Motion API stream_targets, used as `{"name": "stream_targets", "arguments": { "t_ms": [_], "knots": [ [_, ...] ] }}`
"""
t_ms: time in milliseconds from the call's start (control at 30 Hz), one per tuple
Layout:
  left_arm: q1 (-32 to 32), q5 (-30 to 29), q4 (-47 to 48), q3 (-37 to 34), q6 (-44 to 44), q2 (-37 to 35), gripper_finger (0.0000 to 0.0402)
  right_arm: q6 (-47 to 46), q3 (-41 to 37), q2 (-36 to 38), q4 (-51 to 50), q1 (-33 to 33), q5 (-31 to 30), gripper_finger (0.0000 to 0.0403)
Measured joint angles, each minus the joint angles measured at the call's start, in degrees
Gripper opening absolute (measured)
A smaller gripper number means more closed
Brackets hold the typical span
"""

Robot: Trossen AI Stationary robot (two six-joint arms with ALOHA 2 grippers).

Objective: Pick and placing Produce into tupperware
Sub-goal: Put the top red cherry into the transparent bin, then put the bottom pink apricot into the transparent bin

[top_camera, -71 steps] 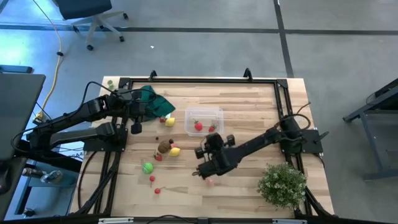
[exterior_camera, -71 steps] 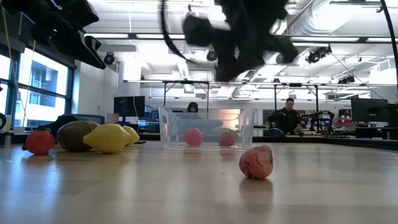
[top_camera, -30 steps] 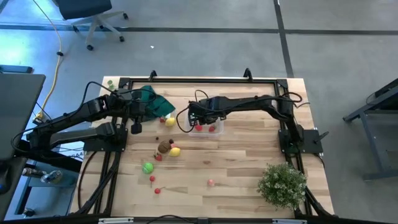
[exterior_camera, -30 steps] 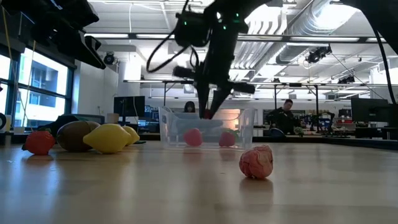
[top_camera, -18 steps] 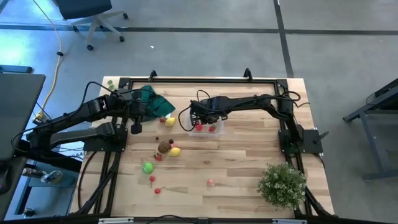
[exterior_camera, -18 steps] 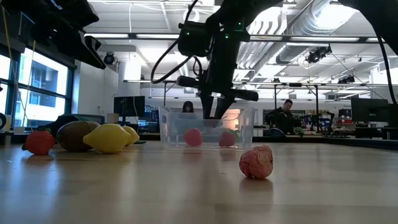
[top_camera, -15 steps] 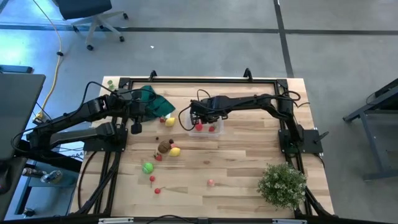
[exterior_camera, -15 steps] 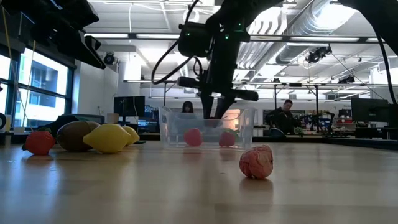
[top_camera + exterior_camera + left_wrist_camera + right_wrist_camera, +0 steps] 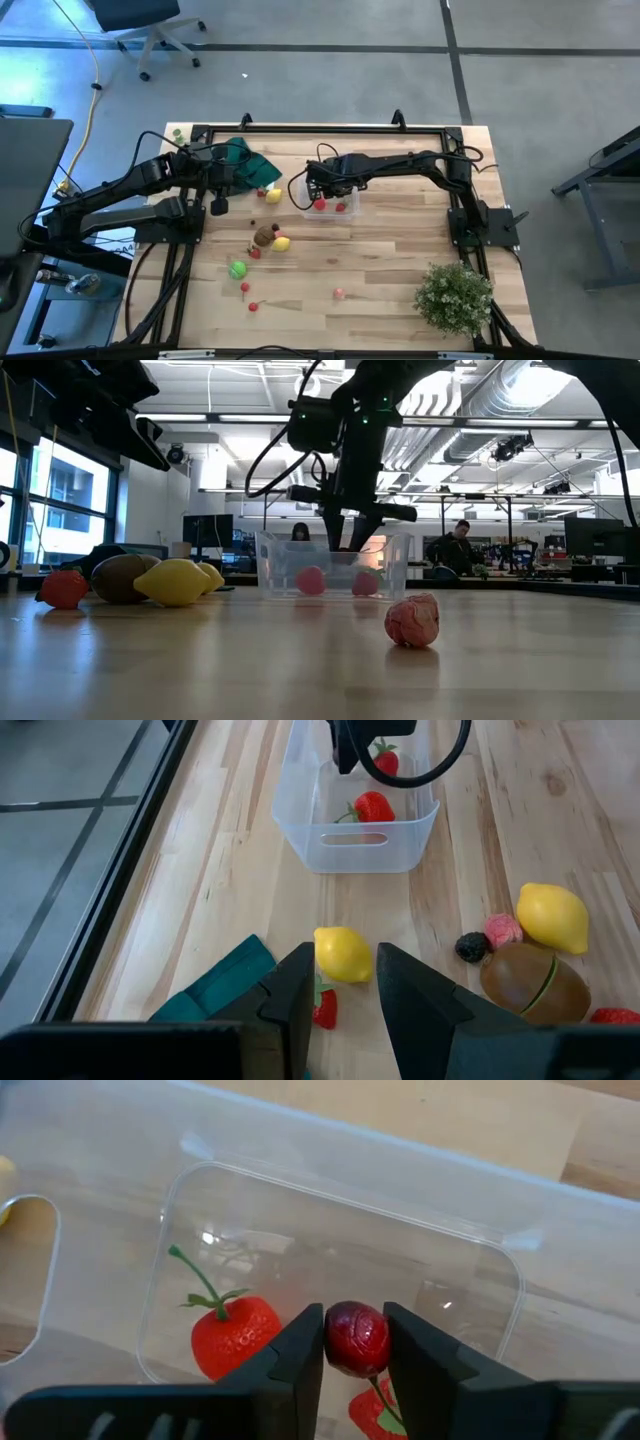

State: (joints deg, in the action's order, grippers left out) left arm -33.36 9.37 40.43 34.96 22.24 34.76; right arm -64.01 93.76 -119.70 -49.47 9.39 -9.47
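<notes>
The clear tupperware tub (image 9: 331, 194) stands on the wooden table, far of centre, with two red strawberries (image 9: 233, 1335) inside. My right gripper (image 9: 319, 191) reaches down into the tub's top (image 9: 345, 548), shut on a dark red cherry (image 9: 356, 1338). My left gripper (image 9: 342, 998) waits open at the table's left, by the dark green cloth (image 9: 250, 160), with a small lemon (image 9: 343, 955) just ahead of its fingers. More produce lies on the table: a brown kiwi (image 9: 264, 236), a lemon (image 9: 282, 243), a green piece (image 9: 237, 268) and a pink piece (image 9: 339, 293). My right gripper pinches the dark red cherry (image 9: 356, 1338) between its two fingers, one on each side of its round body. The fingers (image 9: 343, 540) come from above, pointing down into the tub. The cherry is lifted clear, above the tub's floor and the strawberries.
A bushy pale-green plant (image 9: 455, 295) stands at the table's near right corner. A black frame (image 9: 320, 128) runs along the table's edges. In the low view the pink piece (image 9: 412, 621) lies near, with a strawberry (image 9: 64, 588), a kiwi and a lemon (image 9: 175, 582) at the left. People sit in the room behind.
My right gripper has gone across and down from in front of the tub into its top. The produce on the table and in the tub has kept still.
</notes>
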Motion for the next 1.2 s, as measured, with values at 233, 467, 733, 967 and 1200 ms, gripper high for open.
{"name": "stream_targets", "arguments": {
  "t_ms": [233,467,733,967,1200],
  "knots": [
    [0.0,0.02,0.01,0.0,0.0,-0.01,0.0099,0.0,0.0,0.0,-0.01,0.0,0.0,0.0101],
    [0.0,0.01,0.0,0.0,0.0,0.0,0.0099,0.0,0.0,0.0,0.0,0.0,0.0,0.0101],
    [0.0,0.01,0.0,0.0,0.01,0.0,0.0099,2.47,-0.09,1.45,1.92,-0.1,1.29,0.0101],
    [0.0,0.01,0.02,0.0,0.01,0.0,0.0099,9.38,-0.08,12.6,3.12,-6.54,-4.83,0.0101],
    [0.0,0.0,0.0,0.02,0.0,0.0,0.0099,17.07,-0.04,23.51,3.12,-21.75,-25.41,0.0101]
  ]
}}
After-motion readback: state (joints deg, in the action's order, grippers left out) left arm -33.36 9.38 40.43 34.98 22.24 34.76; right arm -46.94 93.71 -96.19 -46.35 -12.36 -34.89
